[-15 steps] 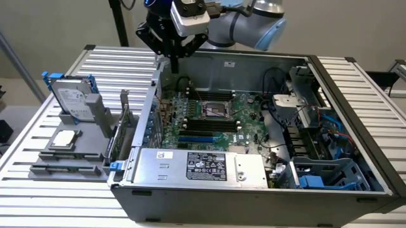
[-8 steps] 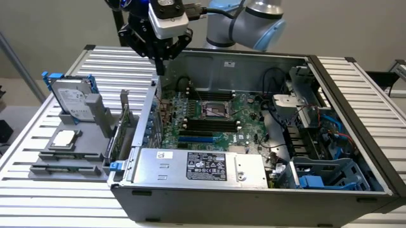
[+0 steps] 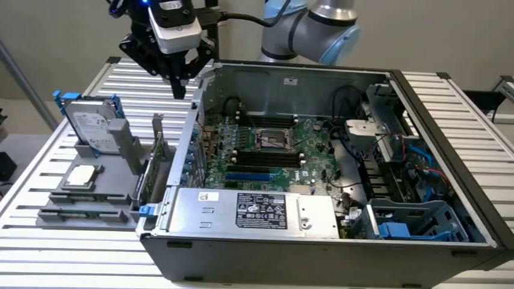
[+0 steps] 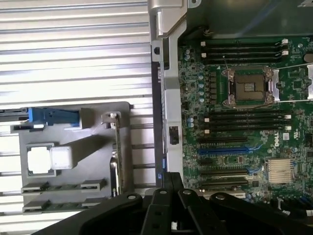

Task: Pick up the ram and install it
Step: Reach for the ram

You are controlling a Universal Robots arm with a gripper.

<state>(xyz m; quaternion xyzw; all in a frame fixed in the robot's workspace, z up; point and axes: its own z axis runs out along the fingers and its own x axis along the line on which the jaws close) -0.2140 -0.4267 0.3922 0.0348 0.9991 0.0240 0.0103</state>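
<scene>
Over the case's rim (image 3: 197, 111) hangs the claw (image 3: 178, 91), apart from the ram (image 4: 62, 187).

Silver arm (image 3: 333, 11), pale-blue joint caps (image 3: 345, 43), black jaws

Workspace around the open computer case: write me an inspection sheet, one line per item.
Surface: slatted metal table carrying a grey tray and the open computer case.
Job's things: the ram lies flat in the tray, untouched; the motherboard's black memory slots look empty.
Clutter: in the tray, a hard drive standing upright, a processor chip and an upright expansion card.
Grippers: the tool hangs above the table between the tray and the case, looks shut, holding nothing.
Cables: a black cable at the arm's wrist; blue wiring inside the case.
Surroundings: plain wall; a grey pole at the far left, dark objects at the picture's edges.
</scene>
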